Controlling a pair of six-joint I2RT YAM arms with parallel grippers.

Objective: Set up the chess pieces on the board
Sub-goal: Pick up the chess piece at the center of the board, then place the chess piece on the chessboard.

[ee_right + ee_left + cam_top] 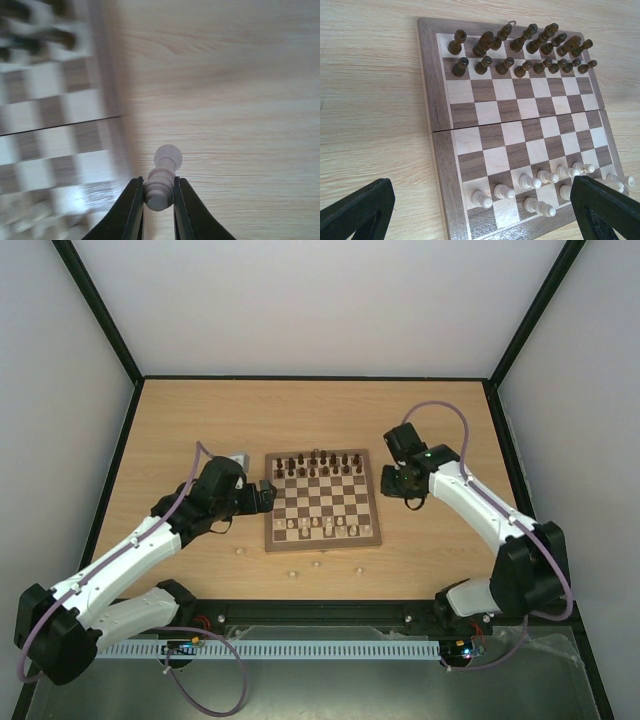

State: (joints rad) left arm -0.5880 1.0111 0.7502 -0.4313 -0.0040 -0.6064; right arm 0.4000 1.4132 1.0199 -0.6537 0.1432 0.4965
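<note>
Centrally, board (322,498) on pale tabletop (200,420), white walls (320,300)

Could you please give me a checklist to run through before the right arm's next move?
1. Grip: ok; right gripper is shut on both sides of the pale pawn.
2. Pawn clear of the tabletop: ok; held above it.
3. Left gripper out of the way: ok; open, empty, at the board's left edge.
4. Free squares among the pale pieces on the board: ok; gaps show.
5. Dark pieces off the path: ok; in the two far rows.
6. All pale pieces placed: not ok; loose pale pieces lie off the board.
</note>
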